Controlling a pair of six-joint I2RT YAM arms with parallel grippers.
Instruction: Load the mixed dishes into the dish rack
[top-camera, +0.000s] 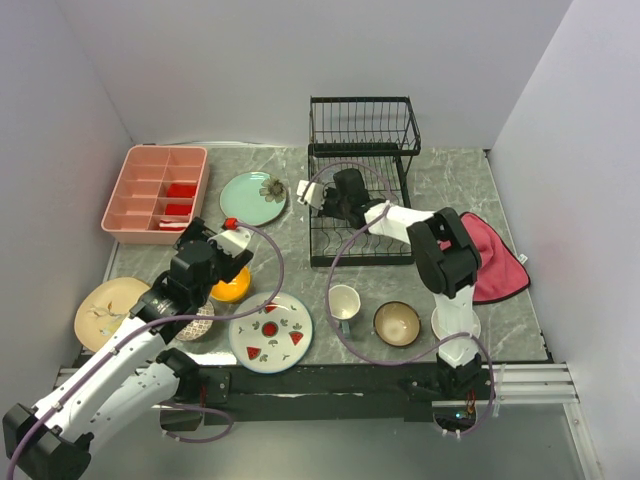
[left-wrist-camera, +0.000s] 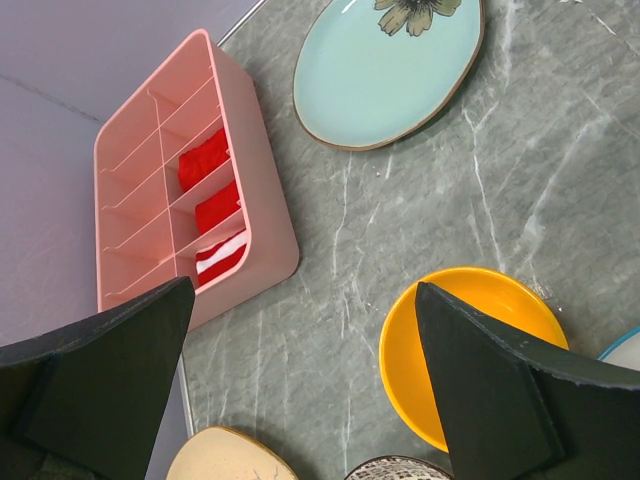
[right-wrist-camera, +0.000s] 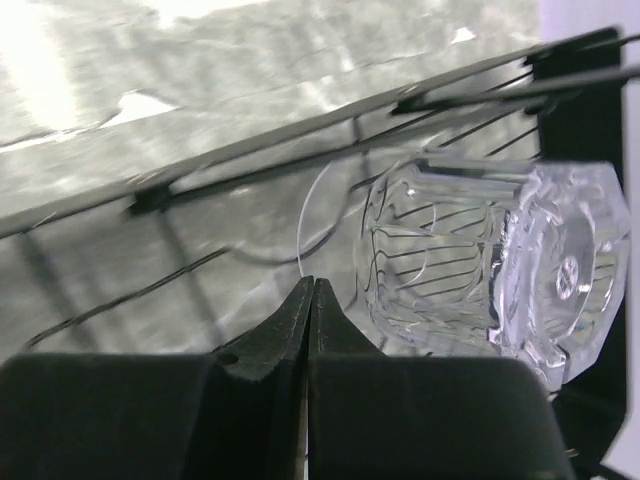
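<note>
The black wire dish rack (top-camera: 362, 130) stands at the back centre. My right gripper (top-camera: 322, 196) is at the rack's left edge, shut on the rim of the clear glass (right-wrist-camera: 470, 250), which lies sideways over the rack wires (right-wrist-camera: 250, 150). My left gripper (left-wrist-camera: 300, 380) is open and empty, hovering over the table beside the orange bowl (left-wrist-camera: 415, 345), which also shows in the top view (top-camera: 230, 289). On the table lie the mint floral plate (top-camera: 252, 198), watermelon-print plate (top-camera: 270, 332), tan plate (top-camera: 108, 310), patterned bowl (top-camera: 200, 322), white mug (top-camera: 344, 302) and brown bowl (top-camera: 397, 323).
The pink compartment tray (top-camera: 155, 192) with red items sits at the back left. A pink cloth (top-camera: 495, 260) lies right of the rack. A white bowl (top-camera: 455, 325) is partly hidden behind the right arm. Walls close in on three sides.
</note>
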